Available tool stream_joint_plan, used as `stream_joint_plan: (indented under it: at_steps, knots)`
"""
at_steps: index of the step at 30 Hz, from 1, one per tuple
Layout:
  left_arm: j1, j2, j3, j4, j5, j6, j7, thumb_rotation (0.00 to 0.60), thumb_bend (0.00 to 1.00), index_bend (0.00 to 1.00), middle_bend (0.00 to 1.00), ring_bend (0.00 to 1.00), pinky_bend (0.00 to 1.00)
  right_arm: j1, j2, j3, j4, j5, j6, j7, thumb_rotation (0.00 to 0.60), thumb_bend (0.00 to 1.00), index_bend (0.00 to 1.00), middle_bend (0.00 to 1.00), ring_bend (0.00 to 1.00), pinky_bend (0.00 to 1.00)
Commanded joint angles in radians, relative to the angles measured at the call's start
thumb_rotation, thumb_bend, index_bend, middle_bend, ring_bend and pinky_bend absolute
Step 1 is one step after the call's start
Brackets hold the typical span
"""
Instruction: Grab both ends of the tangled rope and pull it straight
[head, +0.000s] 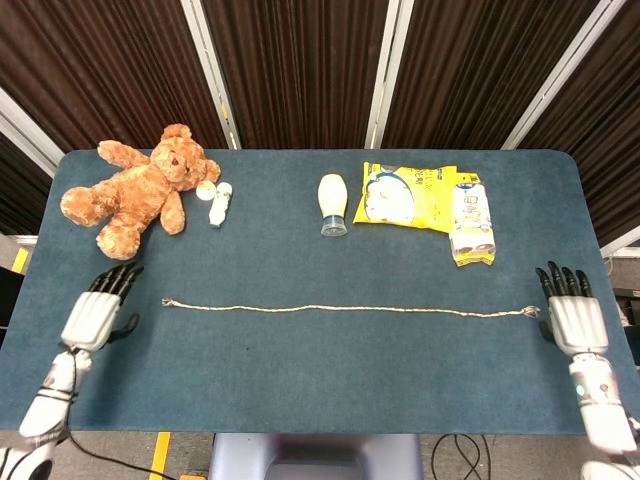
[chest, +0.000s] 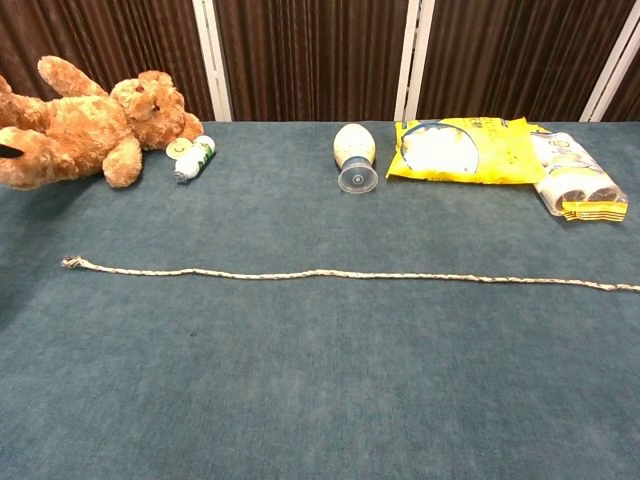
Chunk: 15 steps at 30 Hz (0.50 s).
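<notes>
Dark brown curtains hang behind the blue felt tabletop (head: 300, 380). On it the thin pale twisted rope (head: 340, 309) lies in one long straight line between the two hands. The left hand (head: 95, 315) sits well apart from the rope's left end, fingers spread and holding nothing. The right hand (head: 573, 318) sits just beside the right end, fingers straight and empty too. The pulling step looks done, I think. Next, the hands only need to move away without bumping the rope.
</notes>
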Motion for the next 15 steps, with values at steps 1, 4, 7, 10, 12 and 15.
stream_joint_plan:
  at_steps: [1,4,7,10,12,15]
  knots:
    - [0.155,0.136,0.079,-0.168,0.077,0.205,0.112,0.600,0.42,0.00,0.00,0.00,0.11,-0.146,0.088,-0.068,-0.156,-0.196,0.279,0.078,0.600,0.39,0.00,0.00,0.00,0.00]
    - [0.256,0.151,0.105,-0.187,0.098,0.348,0.151,0.600,0.42,0.00,0.00,0.00,0.07,-0.191,0.095,-0.106,-0.156,-0.257,0.351,0.055,0.600,0.39,0.00,0.00,0.00,0.00]
    - [0.291,0.185,0.126,-0.206,0.131,0.392,0.144,0.600,0.42,0.00,0.00,0.00,0.06,-0.212,0.100,-0.124,-0.166,-0.304,0.389,0.056,0.600,0.39,0.00,0.00,0.00,0.00]
    - [0.295,0.196,0.127,-0.202,0.139,0.385,0.129,0.600,0.42,0.00,0.00,0.00,0.05,-0.215,0.103,-0.130,-0.170,-0.320,0.385,0.061,0.600,0.39,0.00,0.00,0.00,0.00]
    - [0.293,0.204,0.128,-0.208,0.129,0.355,0.126,0.600,0.42,0.00,0.00,0.00,0.05,-0.214,0.108,-0.128,-0.175,-0.309,0.369,0.061,0.600,0.39,0.00,0.00,0.00,0.00]
    - [0.293,0.218,0.123,-0.221,0.119,0.334,0.121,0.600,0.42,0.00,0.00,0.00,0.05,-0.214,0.113,-0.122,-0.182,-0.300,0.357,0.060,0.600,0.39,0.00,0.00,0.00,0.00]
